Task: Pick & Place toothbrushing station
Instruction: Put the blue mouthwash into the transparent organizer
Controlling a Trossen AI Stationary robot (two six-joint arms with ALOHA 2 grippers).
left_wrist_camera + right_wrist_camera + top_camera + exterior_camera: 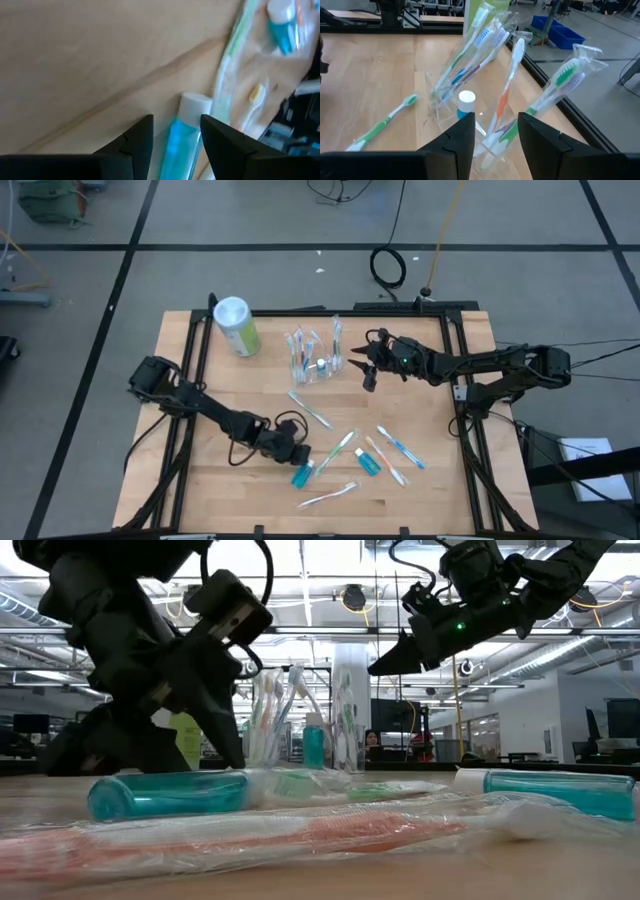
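clear plastic holder (312, 358) upright at table's far middle, wrapped toothbrushes (470, 47) leaning out of it, blue white-capped tube (466, 105) standing inside. more wrapped toothbrushes (395, 445) and blue tubes (303, 472) lie scattered flat on near half of table.

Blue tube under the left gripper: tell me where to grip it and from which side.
Grip the blue tube across its flattened body just behind the white cap, coming straight down. It lies flat on the table, and the left gripper already straddles it, open.
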